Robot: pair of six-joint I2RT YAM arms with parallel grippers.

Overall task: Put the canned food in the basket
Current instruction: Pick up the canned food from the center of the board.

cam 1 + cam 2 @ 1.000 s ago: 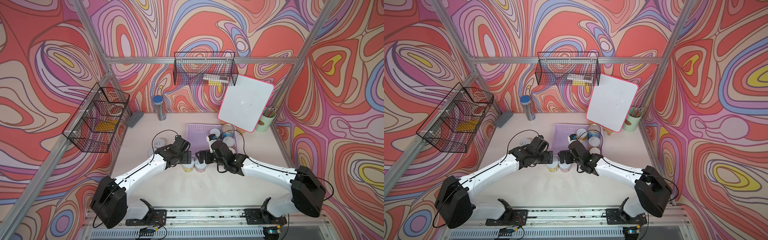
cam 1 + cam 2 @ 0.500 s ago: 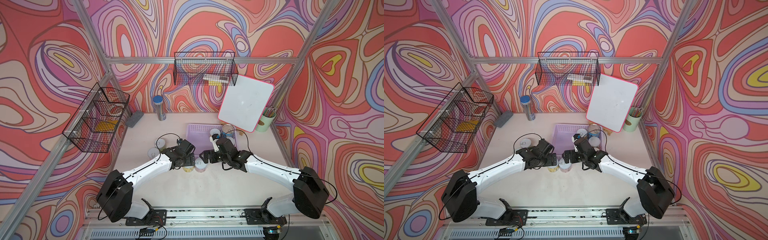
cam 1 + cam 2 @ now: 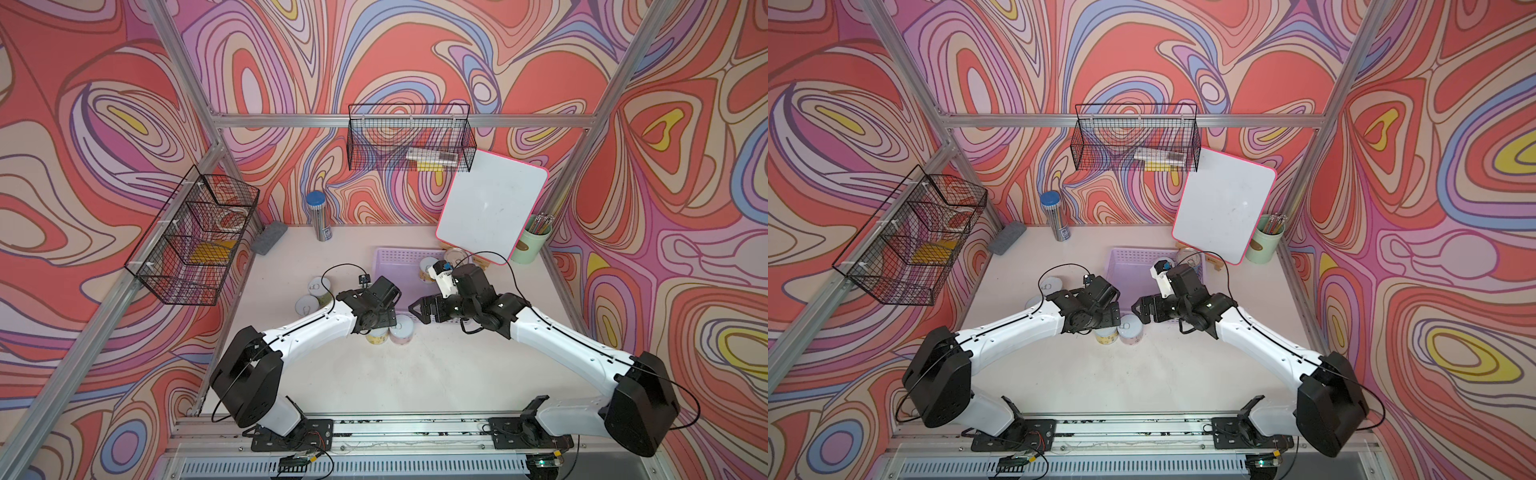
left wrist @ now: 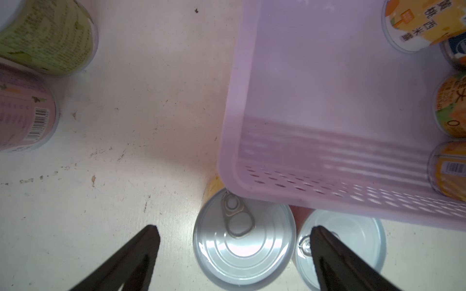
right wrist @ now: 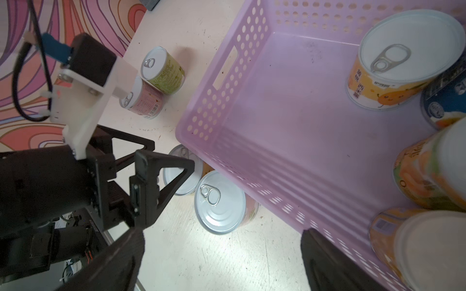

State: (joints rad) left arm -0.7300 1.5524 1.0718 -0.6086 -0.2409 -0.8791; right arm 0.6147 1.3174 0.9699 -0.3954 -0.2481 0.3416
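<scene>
left gripper [image 4: 233,230] jaws spread wide, empty, over a pull-tab can [image 4: 244,241] at the near-left corner of the basket [image 4: 327,88]; second can [image 4: 353,244] just beside it. right gripper [image 5: 222,236] also wide, empty, above the middle of the basket's near side. Basket sits toward the desk's back right. Along its right side are an orange-label can [image 4: 413,25] reading 黄桃西米露, a blue-label can [image 5: 446,103] and more orange ones. The green-label can [image 5: 164,70] and the barcoded pink-label can [image 5: 143,100] stand between basket and desk's left edge; fine print too blurred to read. desk [image 4: 126,126] is cream, scuffed, dark specks. Walls: red/purple swirl print. Pink-rimmed whiteboard [image 3: 492,208] leans at back right.
</scene>
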